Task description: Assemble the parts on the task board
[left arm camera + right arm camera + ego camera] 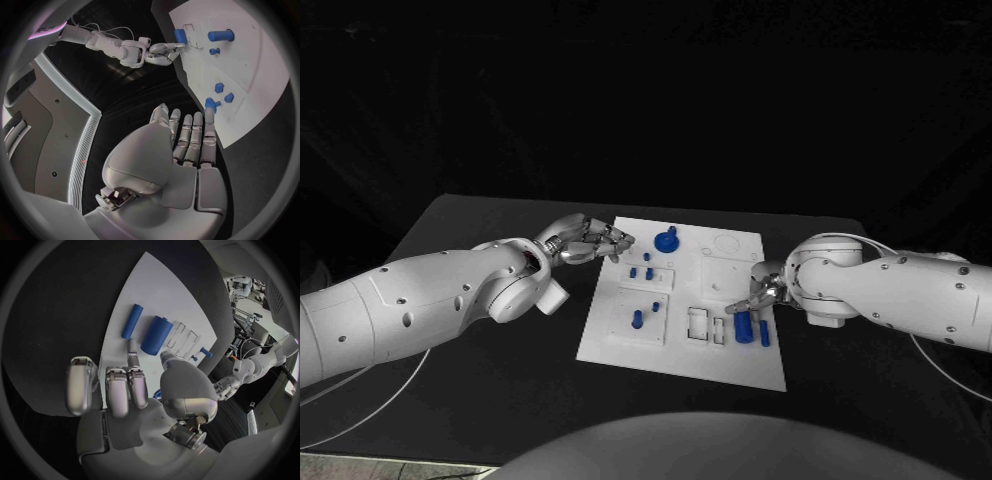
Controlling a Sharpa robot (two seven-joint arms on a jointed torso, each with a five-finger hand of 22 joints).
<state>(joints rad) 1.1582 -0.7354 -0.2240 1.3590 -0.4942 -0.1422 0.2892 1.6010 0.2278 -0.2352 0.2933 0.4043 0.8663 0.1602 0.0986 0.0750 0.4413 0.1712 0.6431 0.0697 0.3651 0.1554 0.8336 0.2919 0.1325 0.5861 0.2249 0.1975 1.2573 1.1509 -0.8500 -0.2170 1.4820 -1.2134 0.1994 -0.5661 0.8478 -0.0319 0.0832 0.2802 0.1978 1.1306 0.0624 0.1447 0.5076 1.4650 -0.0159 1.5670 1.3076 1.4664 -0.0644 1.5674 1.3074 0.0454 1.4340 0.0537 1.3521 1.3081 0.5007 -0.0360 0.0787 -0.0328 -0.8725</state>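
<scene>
One board (pixel 678 350). Two hands: left hand (pixel 584 243), right hand (pixel 759 290). Eight blue parts: one knob (pixel 666 240) beside the left fingers, five small pegs (pixel 636 320) between the hands, and two cylinders (pixel 743 326) beside the right fingers.

I am seeing the task board (pixel 718 352) looking like smooth, matt white plastic, its shallow recesses showing crisp edges. The blue parts, like the thick cylinder (pixel 155 335) and the slim rod (pixel 132 321), are reading as smooth plastic with a faint satin sheen. The table (pixel 488 215) is showing matt black. The left hand (pixel 178 150) and right hand (pixel 134 390) are looking like brushed silvery metal, and the arm shells (pixel 430 300) are gleaming like glossy white plastic.
</scene>
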